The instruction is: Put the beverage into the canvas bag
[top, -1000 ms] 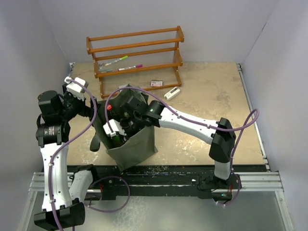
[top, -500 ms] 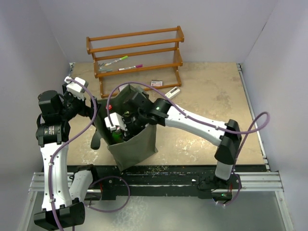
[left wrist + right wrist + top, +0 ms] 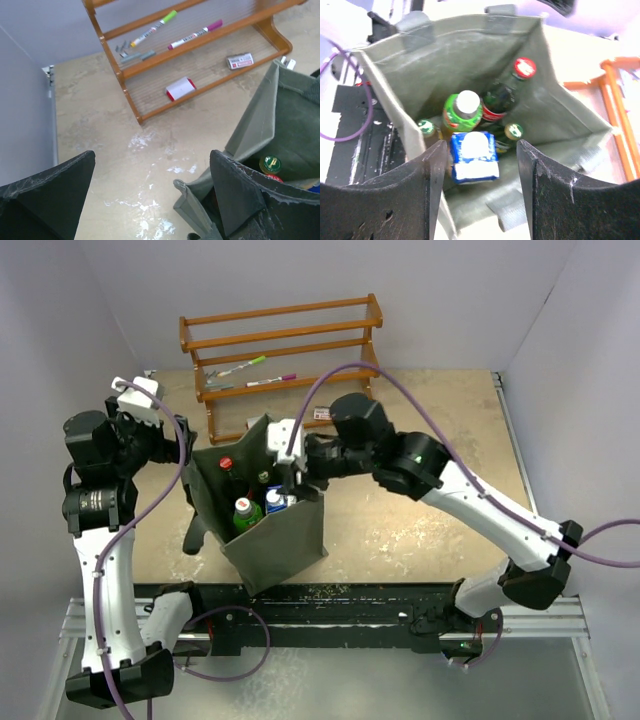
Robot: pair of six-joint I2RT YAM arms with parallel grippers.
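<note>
The dark grey-green canvas bag [image 3: 285,535] stands open near the table's front edge. Inside it are a green bottle with a white cap [image 3: 465,107], a dark cola bottle with a red cap [image 3: 520,70], a blue and white carton [image 3: 474,156] and two green-capped bottles. My right gripper [image 3: 298,478] is open and empty just above the bag's mouth; in the right wrist view [image 3: 482,195] the carton shows between its fingers. My left gripper [image 3: 188,458] is open beside the bag's left rim, and the bag's corner [image 3: 200,205] lies between its fingers.
A wooden rack [image 3: 285,360] stands at the back, with markers [image 3: 192,35] and a white eraser [image 3: 180,88] on its shelves. A small card [image 3: 326,413] and a white object [image 3: 357,433] lie at the bottom of the rack. Walls close in left and right.
My right gripper has risen out of the bag, empty, with the blue carton left inside. My left arm has shifted slightly up and left.
</note>
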